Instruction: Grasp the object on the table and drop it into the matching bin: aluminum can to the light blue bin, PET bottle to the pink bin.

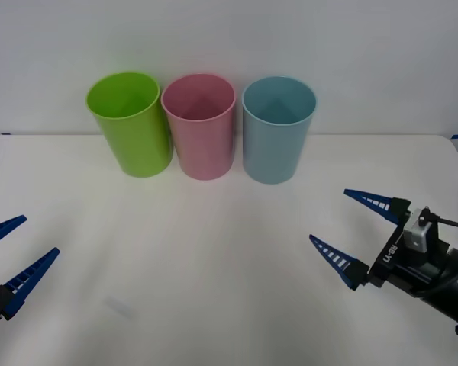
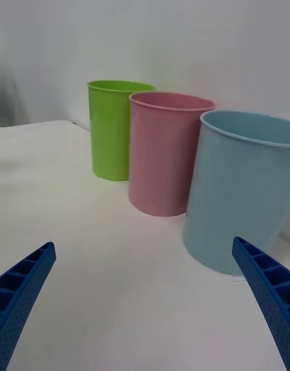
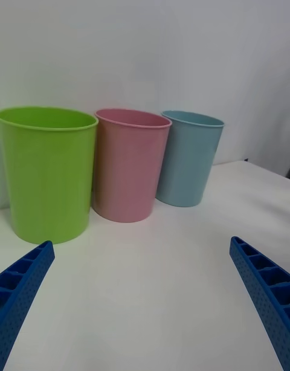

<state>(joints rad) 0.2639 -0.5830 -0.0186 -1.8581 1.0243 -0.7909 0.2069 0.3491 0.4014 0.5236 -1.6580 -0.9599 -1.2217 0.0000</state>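
Observation:
Three tall bins stand in a row at the back of the white table (image 1: 214, 267). The pink bin (image 1: 199, 126) (image 2: 166, 153) (image 3: 128, 164) is in the middle and the light blue bin (image 1: 277, 130) (image 2: 238, 193) (image 3: 187, 159) is on its right. The object, a PET bottle, is out of view. My left gripper (image 1: 40, 235) (image 3: 142, 241) hovers open and empty near the table's front left. On the front right my right gripper (image 1: 328, 215) (image 2: 144, 243) is also open, holding nothing, with the light blue bin the nearest bin to it.
A lime green bin (image 1: 130, 122) (image 2: 112, 129) (image 3: 47, 171) stands at the left end of the row, touching or nearly touching the pink one. A plain white wall rises behind the bins. Bare tabletop stretches between the bins and both grippers.

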